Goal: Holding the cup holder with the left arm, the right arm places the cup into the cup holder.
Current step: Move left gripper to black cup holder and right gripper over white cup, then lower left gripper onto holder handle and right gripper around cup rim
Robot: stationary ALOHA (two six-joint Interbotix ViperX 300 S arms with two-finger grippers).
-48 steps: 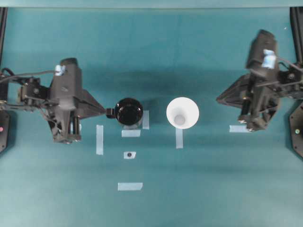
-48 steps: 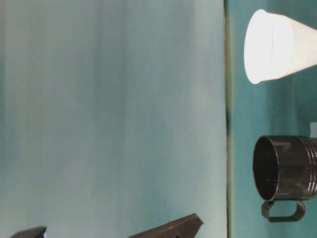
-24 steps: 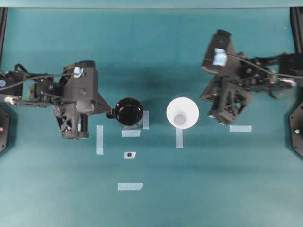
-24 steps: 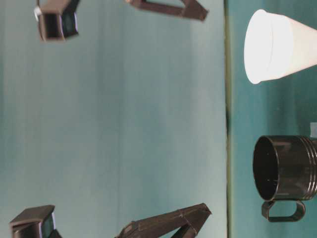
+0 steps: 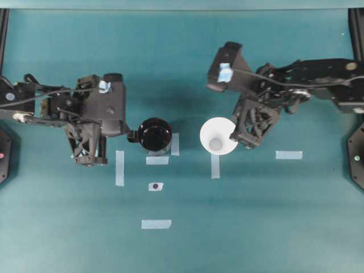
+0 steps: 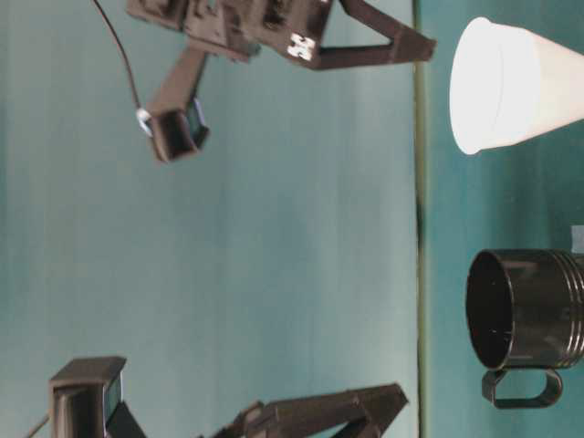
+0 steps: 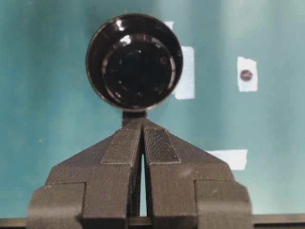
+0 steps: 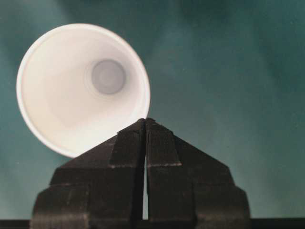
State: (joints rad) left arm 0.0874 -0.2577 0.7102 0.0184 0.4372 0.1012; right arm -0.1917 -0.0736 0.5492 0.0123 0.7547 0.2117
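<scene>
Teal table (image 5: 182, 244), two arms: left arm (image 5: 34, 105), right arm (image 5: 318, 85). Left gripper (image 7: 143, 126) jaws pressed together on nothing, tip at the cup holder (image 5: 156, 135) tab; right gripper (image 8: 145, 125) likewise closed empty, at the cup (image 5: 219, 136) rim. One cup, one holder, apart. Only table-level view shows the holder's loop handle (image 6: 522, 390); only overhead shows at least seven tape pieces (image 5: 119, 168).

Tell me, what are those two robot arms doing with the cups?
Two robot arms are getting ready to put the white cup into the black cup holder. Both stand apart on the green table, and neither is held yet. The left gripper is shut, pointing at the holder's little side tab. The right gripper is shut too, hanging right by the cup's rim.
</scene>
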